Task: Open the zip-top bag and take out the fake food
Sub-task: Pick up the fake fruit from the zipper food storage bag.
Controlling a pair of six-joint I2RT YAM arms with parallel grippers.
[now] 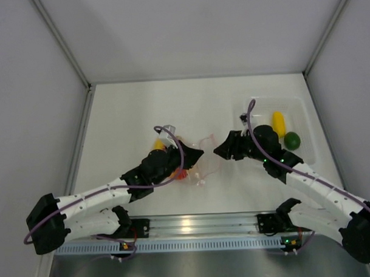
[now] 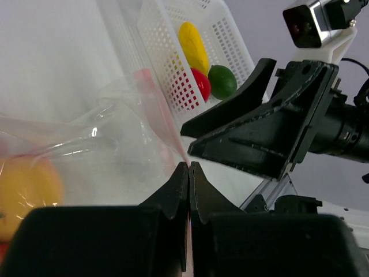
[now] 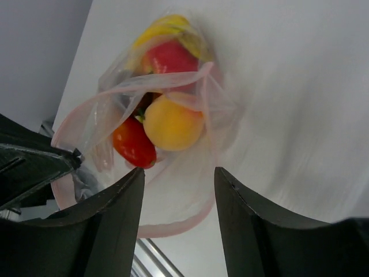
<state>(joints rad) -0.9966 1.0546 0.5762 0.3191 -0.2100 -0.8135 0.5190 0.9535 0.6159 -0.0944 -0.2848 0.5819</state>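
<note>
We judge the task half done: the clear, crinkly plastic zip-top bag [image 1: 205,155] lies mid-table toward the near edge, mouth agape, and a yellow piece [image 1: 278,123], a green lime [image 1: 292,141] and a red piece [image 2: 200,84] sit in the pale plastic basket [image 2: 155,34] by the right edge. Our left claw [image 2: 188,173] is clamped shut on the bag's pink rim; the right claw [image 3: 179,173] hovers half open at the mouth, empty. Glossy fake food [image 3: 172,124], peach, red and yellow, is left inside.
</note>
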